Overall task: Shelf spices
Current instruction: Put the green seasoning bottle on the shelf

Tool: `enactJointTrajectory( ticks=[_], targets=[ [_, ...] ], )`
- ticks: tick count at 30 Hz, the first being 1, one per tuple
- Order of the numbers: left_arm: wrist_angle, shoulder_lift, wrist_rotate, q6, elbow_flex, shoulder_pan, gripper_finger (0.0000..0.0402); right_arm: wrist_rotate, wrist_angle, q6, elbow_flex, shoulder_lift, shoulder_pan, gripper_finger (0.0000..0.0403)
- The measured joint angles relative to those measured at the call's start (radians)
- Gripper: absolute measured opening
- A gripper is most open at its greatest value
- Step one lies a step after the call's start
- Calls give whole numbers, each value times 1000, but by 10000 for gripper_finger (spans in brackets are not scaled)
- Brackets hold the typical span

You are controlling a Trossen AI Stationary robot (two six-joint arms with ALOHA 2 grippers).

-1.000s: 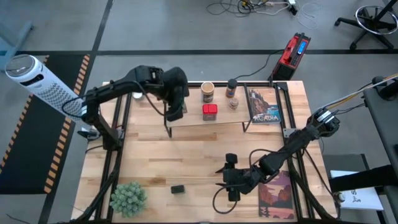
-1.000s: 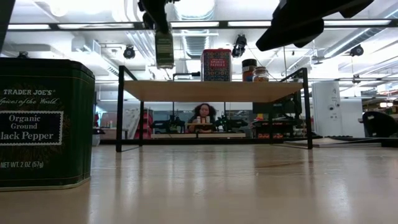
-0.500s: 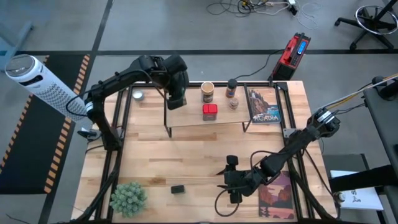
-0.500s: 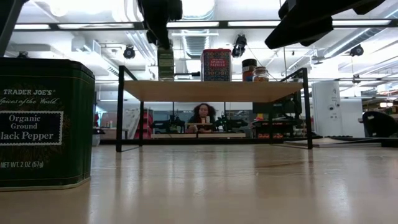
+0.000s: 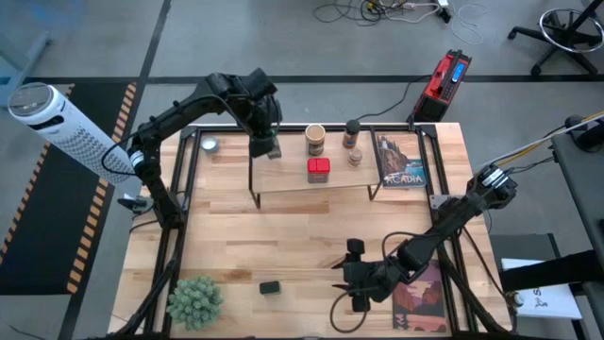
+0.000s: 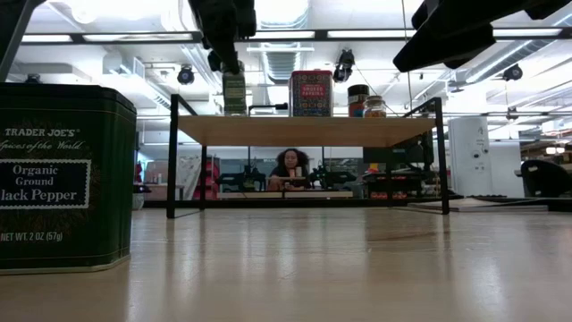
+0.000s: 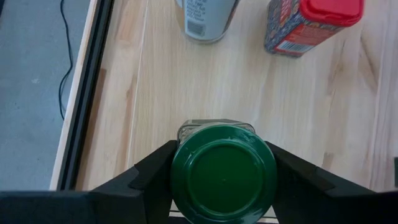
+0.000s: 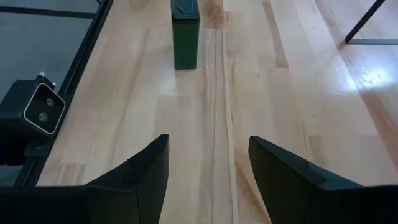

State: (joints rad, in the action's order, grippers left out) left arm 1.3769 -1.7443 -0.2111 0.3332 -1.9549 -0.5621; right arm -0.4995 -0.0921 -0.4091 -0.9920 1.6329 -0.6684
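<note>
My left gripper [image 5: 265,140] [image 7: 222,158] is over the left end of the shelf [image 5: 293,181] [image 6: 304,131], shut on the green-lidded jar [image 7: 222,168] [image 6: 235,93]. The jar's base looks down on the pale board. On the same board stand the red square tin [image 5: 318,170] [image 7: 311,22], the tan cylinder [image 5: 315,140] [image 7: 205,17] and the dark-lidded brown jar [image 5: 353,142]. My right gripper [image 5: 352,276] [image 8: 208,158] hangs open over the near table, pointing at the dark square pepper tin [image 5: 271,286] [image 8: 185,34] [image 6: 63,174], well short of it. My left gripper pinches the green-lidded jar at its lid [image 7: 186,171], one finger [image 7: 152,171] on each side, coming from above and pointing down. The jar stands upright below the fingers, its base apparently on the shelf board [image 7: 186,87].
A small pale jar [image 5: 209,144] sits on the table left of the shelf. Picture-cover books lie at the shelf's right end [image 5: 401,161] and at the near right corner [image 5: 420,297]. The fuzzy plant ball [image 5: 195,300] is near left. Bare wood lies between the shelf and the pepper tin.
My left gripper has carried the green-lidded jar down and a little toward the far edge. The jar hung above the shelf board a second ago and now stands at board level. The gripper stays shut on it.
</note>
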Motion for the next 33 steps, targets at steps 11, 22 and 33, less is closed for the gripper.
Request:
enactJointTrajectory(
  ticks=[11,22,33],
  targets=[
    [-34,6,48,22,108,-3,201,-19,-1,-11,0,0,-8,199],
    [-84,11,89,27,122,-3,202,-28,-5,0,0,0,-8,199],
    [-80,10,94,17,123,0,240,-28,-4,0,0,0,-8,199]
  ],
)
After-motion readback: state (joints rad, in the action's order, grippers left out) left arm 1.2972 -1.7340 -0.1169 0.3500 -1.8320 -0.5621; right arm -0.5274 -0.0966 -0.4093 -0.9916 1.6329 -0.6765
